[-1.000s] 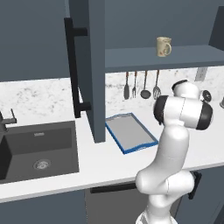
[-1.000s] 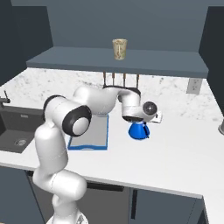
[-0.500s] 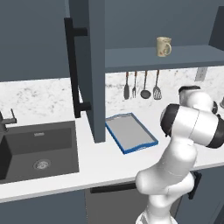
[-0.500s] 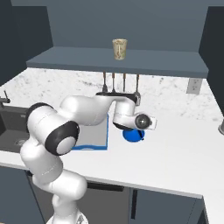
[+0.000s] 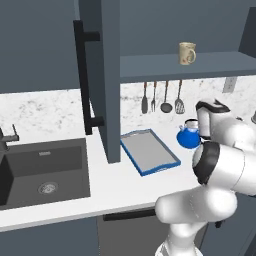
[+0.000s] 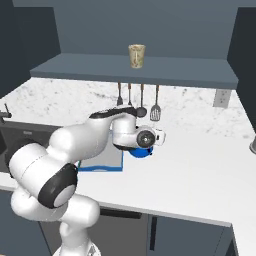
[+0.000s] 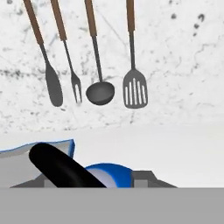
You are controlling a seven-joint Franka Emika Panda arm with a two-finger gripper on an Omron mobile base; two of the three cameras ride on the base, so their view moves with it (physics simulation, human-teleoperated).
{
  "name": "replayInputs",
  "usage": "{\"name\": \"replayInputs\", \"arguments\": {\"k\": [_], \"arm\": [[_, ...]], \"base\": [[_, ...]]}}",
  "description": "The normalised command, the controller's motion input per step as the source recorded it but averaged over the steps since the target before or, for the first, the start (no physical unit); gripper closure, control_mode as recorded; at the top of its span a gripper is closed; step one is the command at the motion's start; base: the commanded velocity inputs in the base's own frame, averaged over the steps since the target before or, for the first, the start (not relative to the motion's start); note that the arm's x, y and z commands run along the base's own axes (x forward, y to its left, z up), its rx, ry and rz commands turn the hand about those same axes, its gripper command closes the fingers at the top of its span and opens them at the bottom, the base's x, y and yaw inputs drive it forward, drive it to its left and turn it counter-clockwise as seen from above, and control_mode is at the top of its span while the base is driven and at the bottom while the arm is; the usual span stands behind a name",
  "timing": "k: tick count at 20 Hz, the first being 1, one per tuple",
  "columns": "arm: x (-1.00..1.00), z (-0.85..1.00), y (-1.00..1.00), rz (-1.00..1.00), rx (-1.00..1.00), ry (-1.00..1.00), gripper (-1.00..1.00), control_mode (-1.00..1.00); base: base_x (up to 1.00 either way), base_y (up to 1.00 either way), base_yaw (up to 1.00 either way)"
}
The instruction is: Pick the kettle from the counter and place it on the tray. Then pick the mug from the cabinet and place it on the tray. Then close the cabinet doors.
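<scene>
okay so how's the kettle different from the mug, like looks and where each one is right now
The kettle is bright blue and rounded with a black arched handle; the mug is beige, straight-sided, with a side loop handle. The kettle sits low on the counter just right of the tray; the mug stands up on the cabinet shelf. The claw is down at the kettle; nothing is near the mug. Both are upright, and neither is on the tray.

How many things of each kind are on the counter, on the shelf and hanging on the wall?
Kettle: 1
Tray: 1
Mug: 1
Hanging utensils: 4
Total: 7
</scene>
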Motion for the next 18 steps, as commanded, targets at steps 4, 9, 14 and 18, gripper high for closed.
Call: {"name": "replayInputs", "arguments": {"k": [4,9,14,18], "arm": [[-0.16,0.3,0.75,0.0,0.0,0.07,1.0,-1.0],[-0.01,0.32,0.79,0.0,0.0,0.18,1.0,-1.0],[0.04,0.12,0.74,0.0,0.0,0.05,1.0,-1.0],[0.32,-0.05,0.62,0.0,0.02,-0.03,1.0,-1.0]], "base": [[0.0,0.0,0.0],[0.0,0.0,0.0],[0.0,0.0,0.0],[0.0,0.0,0.0]]}}
